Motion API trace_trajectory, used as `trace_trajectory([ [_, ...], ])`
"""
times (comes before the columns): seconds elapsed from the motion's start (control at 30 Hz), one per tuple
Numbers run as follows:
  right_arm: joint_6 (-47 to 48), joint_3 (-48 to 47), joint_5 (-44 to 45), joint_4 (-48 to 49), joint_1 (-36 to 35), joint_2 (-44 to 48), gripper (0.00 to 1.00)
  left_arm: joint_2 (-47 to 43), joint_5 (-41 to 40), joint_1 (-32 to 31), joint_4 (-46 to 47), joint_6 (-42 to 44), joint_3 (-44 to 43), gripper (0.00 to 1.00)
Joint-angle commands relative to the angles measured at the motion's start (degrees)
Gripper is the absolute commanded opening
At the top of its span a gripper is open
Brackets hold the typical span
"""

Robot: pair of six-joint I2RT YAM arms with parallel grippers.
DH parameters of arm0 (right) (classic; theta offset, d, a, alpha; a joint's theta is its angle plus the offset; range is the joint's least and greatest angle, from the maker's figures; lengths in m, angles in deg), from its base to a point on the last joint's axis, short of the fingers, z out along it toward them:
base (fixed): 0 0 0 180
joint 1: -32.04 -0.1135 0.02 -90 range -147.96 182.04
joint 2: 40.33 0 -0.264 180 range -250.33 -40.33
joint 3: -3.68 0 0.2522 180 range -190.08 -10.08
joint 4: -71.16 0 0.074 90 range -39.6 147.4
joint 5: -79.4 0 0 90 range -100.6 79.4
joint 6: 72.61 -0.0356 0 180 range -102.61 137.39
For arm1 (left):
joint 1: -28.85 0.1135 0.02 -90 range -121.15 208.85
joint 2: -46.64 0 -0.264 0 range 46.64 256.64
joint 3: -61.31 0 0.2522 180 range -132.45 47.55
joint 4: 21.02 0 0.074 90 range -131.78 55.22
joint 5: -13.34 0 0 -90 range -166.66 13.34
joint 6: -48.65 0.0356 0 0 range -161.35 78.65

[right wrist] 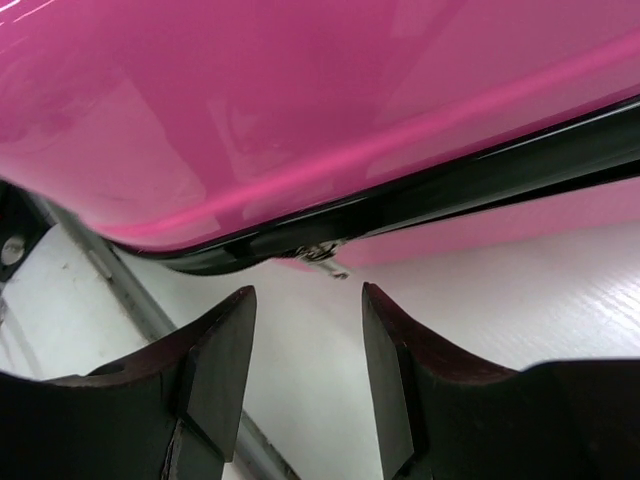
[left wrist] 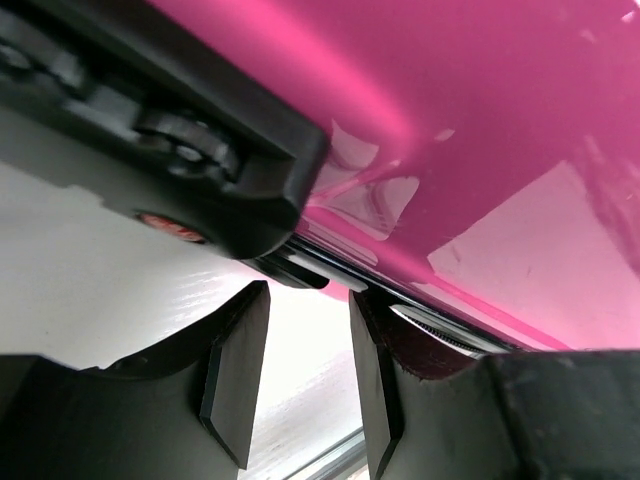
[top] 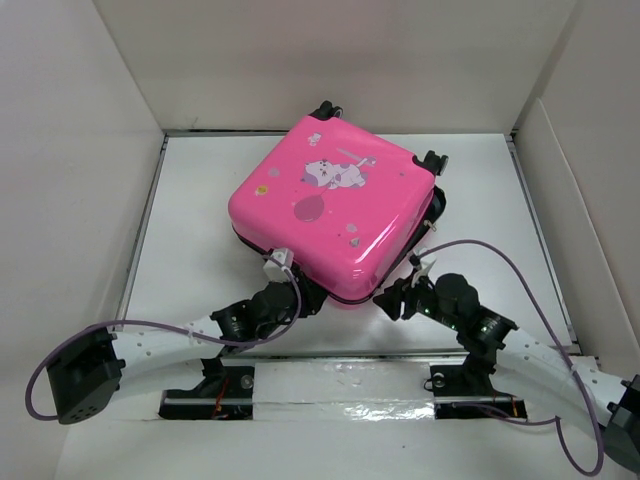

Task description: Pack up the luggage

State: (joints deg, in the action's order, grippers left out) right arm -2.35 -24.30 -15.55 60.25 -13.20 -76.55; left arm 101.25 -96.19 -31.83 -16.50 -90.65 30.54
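The hot-pink hard-shell luggage (top: 320,225) lies flat and closed on the white table, with the white cartoon animal print (top: 340,172) facing up. My left gripper (top: 296,292) is at its near edge. In the left wrist view it (left wrist: 308,300) is open and empty, just under the pink shell (left wrist: 450,120) and a black moulded part (left wrist: 180,140). My right gripper (top: 392,298) is at the near right edge. In the right wrist view it (right wrist: 308,295) is open and empty, and a small metal zipper pull (right wrist: 325,258) hangs from the black zipper line (right wrist: 450,190) just ahead of the fingers.
White walls (top: 80,150) enclose the table on the left, back and right. Black wheels (top: 433,160) stick out at the luggage's far side. Purple cables (top: 520,270) loop from both arms. A metal rail (top: 340,385) runs along the near edge.
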Motion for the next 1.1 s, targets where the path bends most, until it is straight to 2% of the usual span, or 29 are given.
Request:
trace_trajectory([
  [0.0, 1.6, -2.3, 4.7, 8.2, -0.6, -1.6, 0.52, 0.8, 1.2, -0.2, 5.2, 1.2, -3.0, 0.35],
  [0.2, 2.8, -2.6, 9.1, 11.9, -0.6, -4.5, 0.51, 1.0, 1.9, -0.2, 6.6, 1.0, -2.5, 0.34],
  [0.3, 2.8, -2.4, 8.4, 14.5, -0.6, -6.3, 0.45, 1.6, 2.4, -0.7, 7.6, 1.0, -2.4, 0.34],
  [0.5, 2.4, -1.8, 7.3, 16.7, -0.6, -8.5, 0.27, 3.5, 3.2, -0.7, 10.7, 1.1, -2.7, 0.33],
  [0.53, 2.3, -1.5, 7.7, 17.1, -0.6, -8.3, 0.19, 4.1, 3.1, -0.7, 11.3, 1.3, -2.8, 0.33],
  [0.63, 2.0, -1.4, 7.9, 16.2, -0.6, -7.7, 0.06, 5.9, 3.2, -0.7, 13.4, 2.2, -4.0, 0.33],
  [0.73, 1.1, -1.9, 7.9, 12.9, -0.6, -6.8, 0.00, 7.8, 3.5, -0.7, 15.7, 3.8, -6.3, 0.32],
  [0.9, -1.3, -2.2, 8.4, 3.7, -4.1, -4.6, 0.00, 12.6, 2.9, -0.7, 19.6, 6.4, -11.2, 0.32],
  [1.07, -5.5, -1.4, 8.8, 0.7, -9.1, -2.1, 0.00, 17.6, 5.0, 0.4, 22.0, 8.1, -15.0, 0.32],
])
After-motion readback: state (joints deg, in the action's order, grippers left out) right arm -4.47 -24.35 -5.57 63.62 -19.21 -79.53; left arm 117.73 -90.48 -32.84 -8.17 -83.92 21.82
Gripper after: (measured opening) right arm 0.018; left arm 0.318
